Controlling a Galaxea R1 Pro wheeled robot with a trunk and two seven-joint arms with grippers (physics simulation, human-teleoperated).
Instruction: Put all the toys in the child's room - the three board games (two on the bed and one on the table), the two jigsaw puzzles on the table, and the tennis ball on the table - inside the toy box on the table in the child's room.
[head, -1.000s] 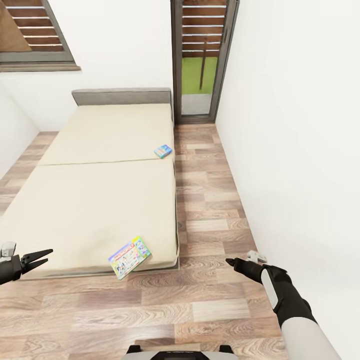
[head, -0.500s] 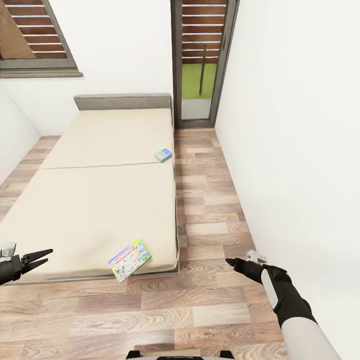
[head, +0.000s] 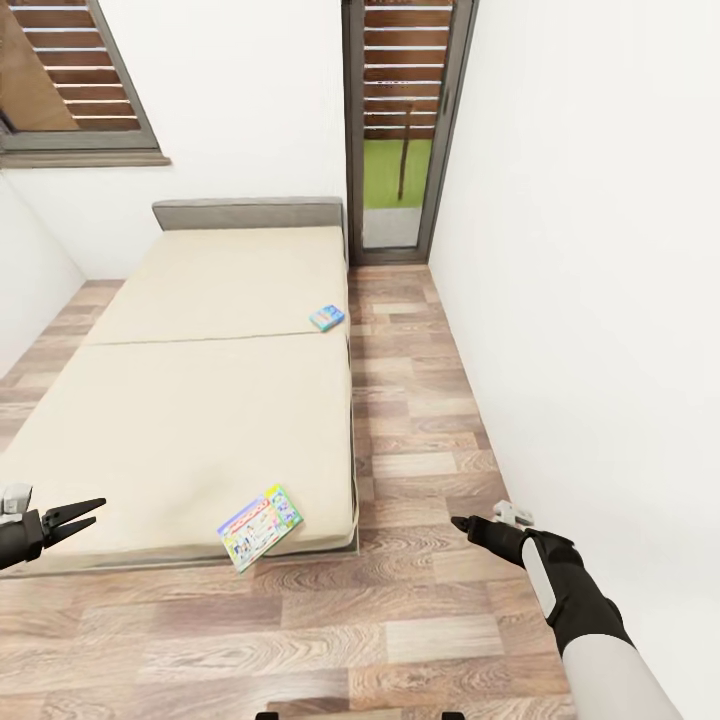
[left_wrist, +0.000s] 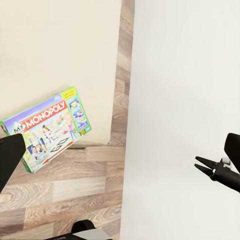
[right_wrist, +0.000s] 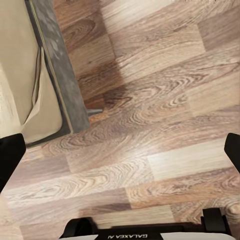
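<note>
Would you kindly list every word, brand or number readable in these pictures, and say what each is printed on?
"MY MONOPOLY": on the cover of the board game at the bed's near corner, read in the left wrist view.
"GALAXEA AI": upside down on the robot's base, in the right wrist view; the last letters are uncertain.
Blue game box further up the bed: print too small to read.

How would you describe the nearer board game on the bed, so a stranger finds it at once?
Find the cream bed and go to its near corner beside the wood floor. The nearer board game overhangs that edge, a flat box reading "My Monopoly". The blue game lies further up and looks smaller.
</note>
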